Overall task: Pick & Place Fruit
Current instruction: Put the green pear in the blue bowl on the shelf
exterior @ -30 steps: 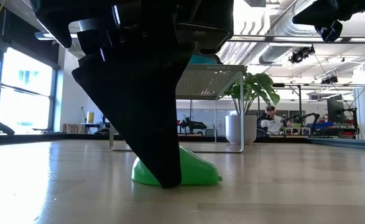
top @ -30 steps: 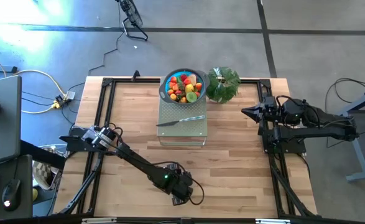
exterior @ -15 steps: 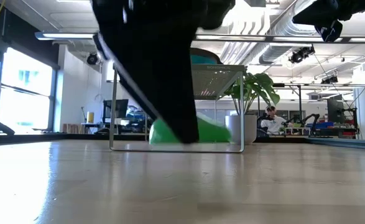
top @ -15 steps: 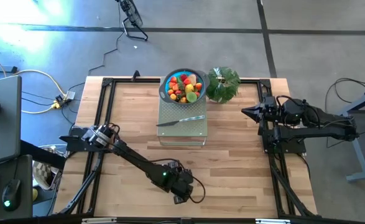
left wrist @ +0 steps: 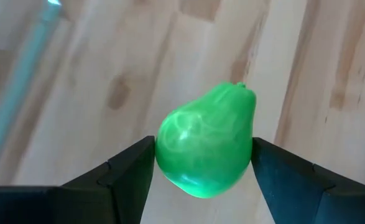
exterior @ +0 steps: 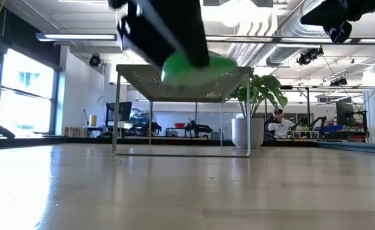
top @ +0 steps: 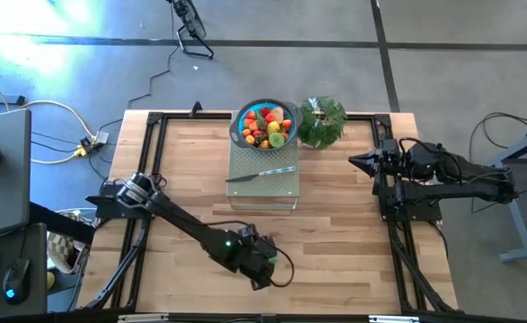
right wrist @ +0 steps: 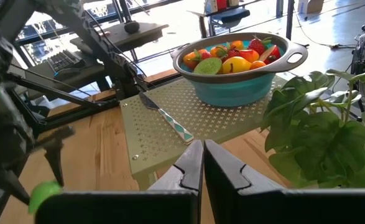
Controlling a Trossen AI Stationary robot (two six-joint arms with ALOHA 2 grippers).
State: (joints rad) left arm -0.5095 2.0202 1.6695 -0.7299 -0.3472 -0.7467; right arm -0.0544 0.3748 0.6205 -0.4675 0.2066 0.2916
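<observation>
Left gripper has the green pear pinched between its fingers, up off the table near the front edge. Right gripper hangs pressed closed at the right side.

Daylight floods in from the windows on my left, and ceiling strips glare white overhead. My left gripper is a blurred black silhouette against them. The pear I hold shines with soft highlights; the wood behind it is out of focus.
</observation>
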